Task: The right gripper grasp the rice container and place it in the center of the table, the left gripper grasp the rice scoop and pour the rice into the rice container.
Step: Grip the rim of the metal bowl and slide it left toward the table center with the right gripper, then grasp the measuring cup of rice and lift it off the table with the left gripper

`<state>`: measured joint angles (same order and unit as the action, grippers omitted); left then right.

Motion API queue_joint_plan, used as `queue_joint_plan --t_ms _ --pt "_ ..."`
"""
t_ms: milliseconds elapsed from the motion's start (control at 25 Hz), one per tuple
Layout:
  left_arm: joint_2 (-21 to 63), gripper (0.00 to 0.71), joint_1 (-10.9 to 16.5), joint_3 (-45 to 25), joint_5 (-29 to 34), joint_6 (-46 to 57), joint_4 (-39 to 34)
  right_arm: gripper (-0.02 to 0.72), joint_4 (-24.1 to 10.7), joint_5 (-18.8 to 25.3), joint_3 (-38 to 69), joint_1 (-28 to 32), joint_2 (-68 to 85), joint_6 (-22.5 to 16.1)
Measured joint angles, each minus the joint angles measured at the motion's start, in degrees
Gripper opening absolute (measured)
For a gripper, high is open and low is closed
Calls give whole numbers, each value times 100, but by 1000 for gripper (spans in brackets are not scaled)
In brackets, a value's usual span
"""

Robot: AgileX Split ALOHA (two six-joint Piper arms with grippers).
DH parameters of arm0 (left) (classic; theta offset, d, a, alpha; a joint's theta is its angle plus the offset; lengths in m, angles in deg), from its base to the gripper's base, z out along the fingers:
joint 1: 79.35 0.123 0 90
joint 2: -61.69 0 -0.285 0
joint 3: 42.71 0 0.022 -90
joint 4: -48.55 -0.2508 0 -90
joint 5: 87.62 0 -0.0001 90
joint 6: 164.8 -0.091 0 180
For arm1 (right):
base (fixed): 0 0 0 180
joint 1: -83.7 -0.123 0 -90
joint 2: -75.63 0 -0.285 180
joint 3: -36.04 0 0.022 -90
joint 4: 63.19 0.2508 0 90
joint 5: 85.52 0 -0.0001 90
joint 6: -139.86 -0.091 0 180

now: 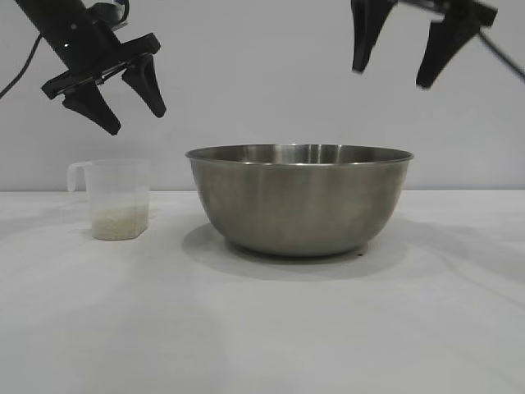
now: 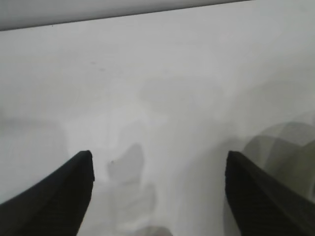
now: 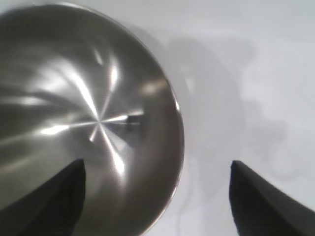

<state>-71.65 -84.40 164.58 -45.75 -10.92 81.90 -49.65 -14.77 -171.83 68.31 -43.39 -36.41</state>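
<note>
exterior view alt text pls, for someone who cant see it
A large steel rice container sits mid-table on the white table, with a small translucent rice scoop holding a little rice standing apart to its left. The open left hand hovers above the scoop, and the open right hand hangs empty above the container's right rim.

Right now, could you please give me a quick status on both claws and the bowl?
Left claw open, above the rice scoop. Right claw open, empty, above the rice container. Container on the table, unheld. Nothing in the way.
</note>
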Motion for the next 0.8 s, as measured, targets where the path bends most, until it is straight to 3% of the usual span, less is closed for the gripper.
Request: queue_joint_plan --t_ms 280,440,800 --pt "0 550 0 0 0 0 0 514 -293 31 469 0 1269 14" --pt "0 550 0 0 0 0 0 514 -470 62 1347 0 2120 31" --pt "0 550 0 0 0 0 0 514 -513 88 3621 0 4209 29"
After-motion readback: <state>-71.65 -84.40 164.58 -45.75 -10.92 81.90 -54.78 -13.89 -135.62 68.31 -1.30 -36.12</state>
